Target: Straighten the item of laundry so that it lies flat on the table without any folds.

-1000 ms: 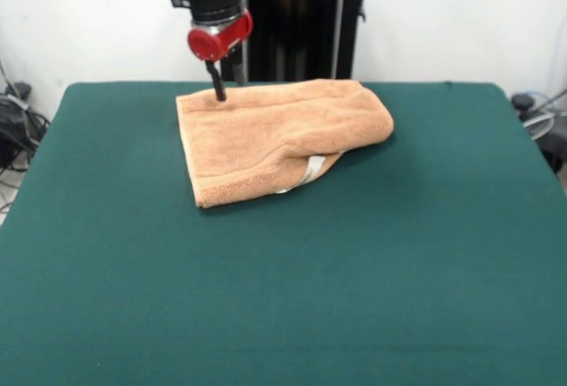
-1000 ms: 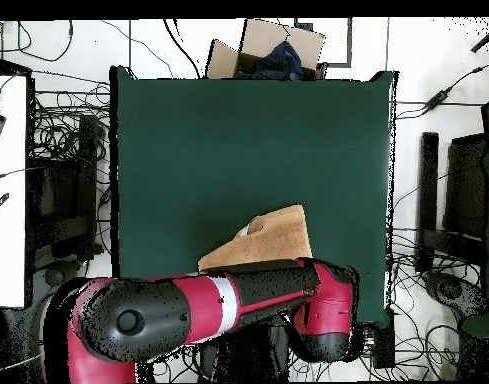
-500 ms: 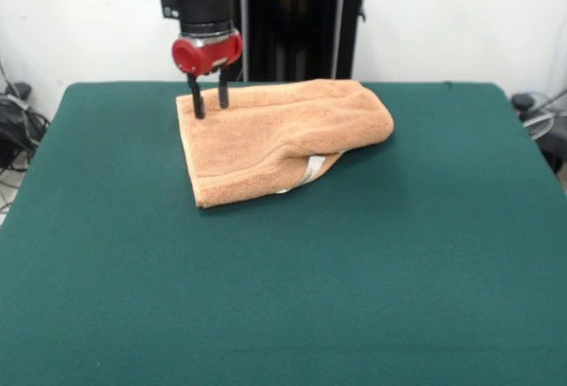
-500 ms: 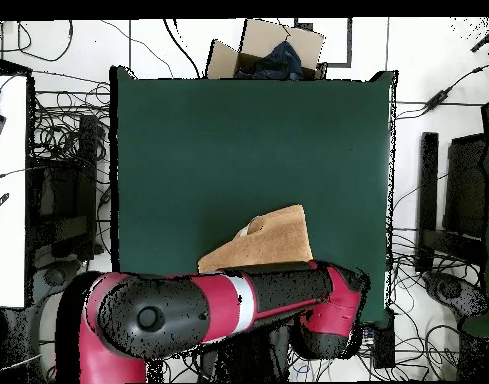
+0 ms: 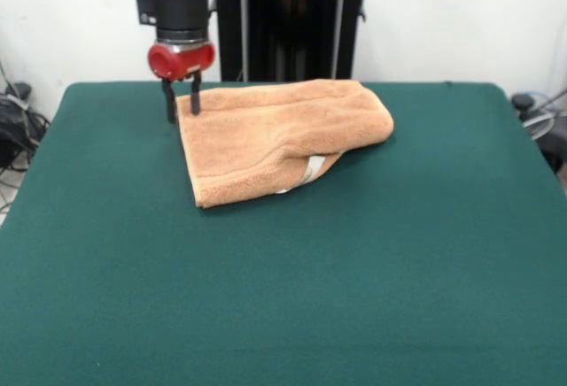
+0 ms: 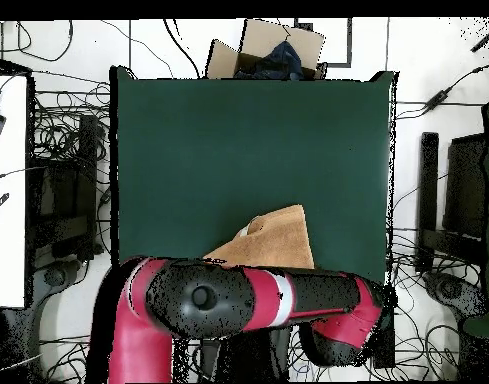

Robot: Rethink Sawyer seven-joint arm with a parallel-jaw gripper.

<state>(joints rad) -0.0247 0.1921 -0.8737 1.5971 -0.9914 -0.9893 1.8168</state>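
Observation:
The item of laundry [image 5: 279,134], a peach-orange towel, lies folded over on the table [image 5: 283,271] near its far edge. A white tag peeks out under its front fold. My gripper [image 5: 181,111] hangs open at the towel's far left corner: one finger is at the towel's edge, the other is over bare felt just left of it. In the overhead view part of the towel [image 6: 273,240] shows above the arm, which hides the gripper.
Cables and dark equipment lie on the floor at both sides of the table. In the overhead view an open cardboard box [image 6: 268,48] sits beyond the table's top edge. A white desk [image 6: 6,190] stands at the left.
The gripper has moved left in the front view, from over the towel's far left part to its left corner edge. The towel has not moved.

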